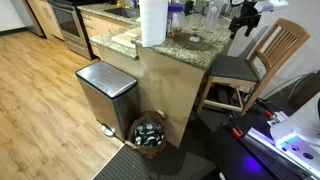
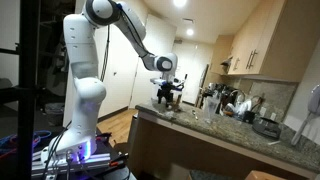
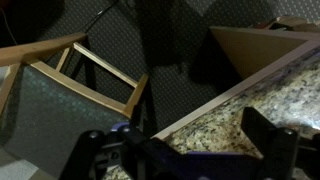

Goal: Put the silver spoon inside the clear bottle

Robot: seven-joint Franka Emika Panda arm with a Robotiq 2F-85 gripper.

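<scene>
Hanging in the air over the end of the desk (image 1: 125, 40) in both exterior views: the claw (image 1: 243, 20), apart from everything on the stone top. Spread wide in the wrist view, with one dark finger (image 3: 92, 152) at each side of the lower border and nothing held between. Cannot pick out the spoon in any view: too small among the clutter. Cannot single out the bottle either among the clear containers (image 1: 208, 12) grouped on the desk just beside the claw. Below the claw in the wrist view, the desk (image 3: 240, 125) again, at its corner, with a pale edge running on a slant, and past that edge only dark floor (image 3: 170, 60). Just beside that edge, a wooden chair (image 3: 70, 75), its seat close to the desk's end, leaving a narrow gap there. Further along the top, an upright paper roll (image 1: 152, 22) near the front edge, well apart from the claw, with the containers between. Against the desk's front panel, a steel bin (image 1: 105, 92), and touching or just beside it a basket (image 1: 150, 132) on the ground. Wide open wood floor (image 1: 40, 70) beyond the bin. In an exterior view, clear air above the desk (image 2: 200, 127) between the claw (image 2: 168, 92) and the crowded far part, under wall cupboards (image 2: 255, 40).
</scene>
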